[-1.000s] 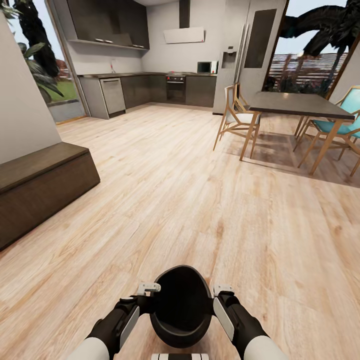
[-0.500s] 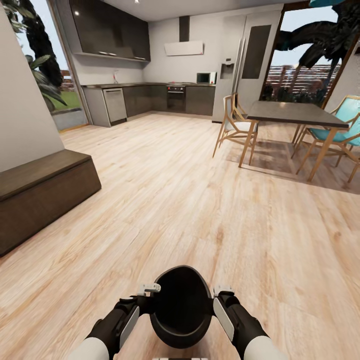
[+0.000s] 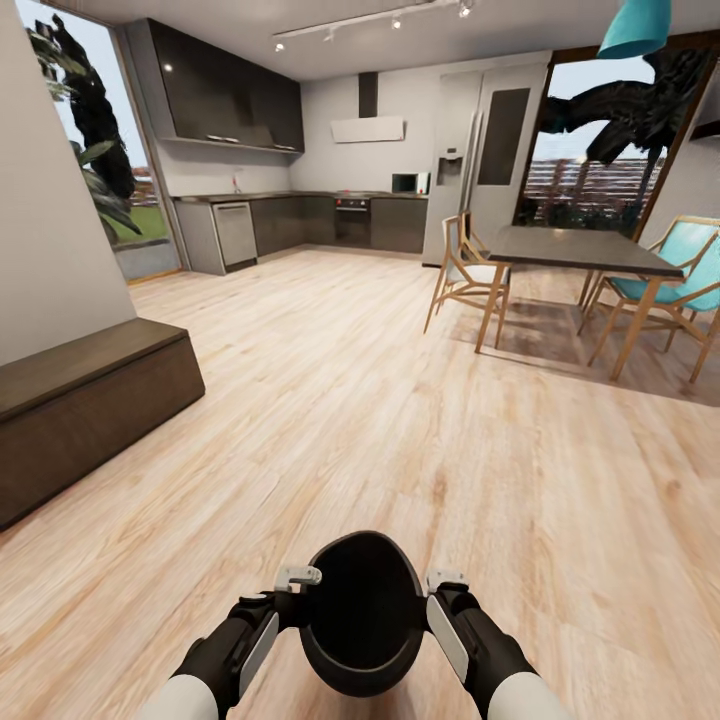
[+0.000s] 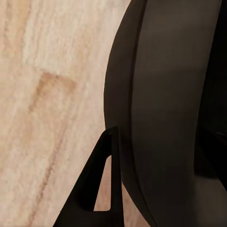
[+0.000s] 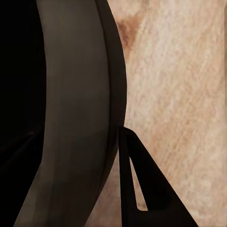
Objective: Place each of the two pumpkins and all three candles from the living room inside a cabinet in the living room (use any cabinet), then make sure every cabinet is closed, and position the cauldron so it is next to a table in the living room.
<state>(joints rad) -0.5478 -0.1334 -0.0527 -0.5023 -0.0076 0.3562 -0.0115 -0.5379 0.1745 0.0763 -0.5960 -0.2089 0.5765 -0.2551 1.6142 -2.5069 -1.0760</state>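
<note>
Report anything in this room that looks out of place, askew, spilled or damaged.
Nothing looks spilled, broken or askew. The one unusual sight is the black cauldron, held off the wooden floor between the left pincer and right pincer. The chairs stand upright at the dining table, and the dark cabinet is closed.

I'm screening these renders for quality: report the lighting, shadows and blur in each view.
Head view: evenly lit and sharp, soft shadows under the table and chairs, wide-angle stretch at the edges. Left wrist view: cauldron dark, floor soft and blurry. Right wrist view: cauldron interior near black, floor grain smeared.
</note>
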